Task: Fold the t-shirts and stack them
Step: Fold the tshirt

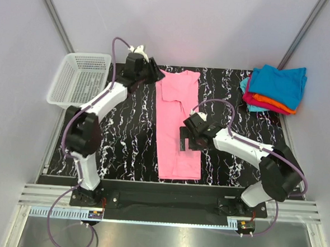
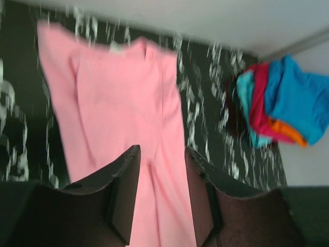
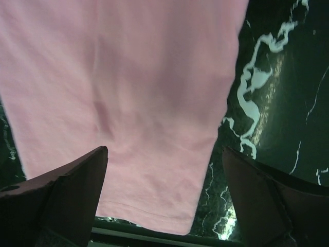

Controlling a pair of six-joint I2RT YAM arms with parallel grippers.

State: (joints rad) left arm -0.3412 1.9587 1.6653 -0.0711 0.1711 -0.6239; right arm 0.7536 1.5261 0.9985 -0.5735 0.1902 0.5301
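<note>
The pink t-shirt (image 1: pixel 176 124) lies flat down the middle of the worktop (image 1: pixel 125 138), already narrowed to a long strip with its collar at the far end and its hem at the near end. The stack of folded t-shirts (image 1: pixel 273 88) sits well apart at the far right corner. The left fingers (image 1: pixel 153 71) hang apart and empty just off the shirt's far-left corner. The right fingers (image 1: pixel 183 138) are spread wide above its right edge, lower down, gripping nothing. The step in hand looks like a crosswise fold. To do it well, each arm should pinch every layer at one corner of the same end and lift only a little. Both arms should then carry that end evenly over the other, edges aligned.
</note>
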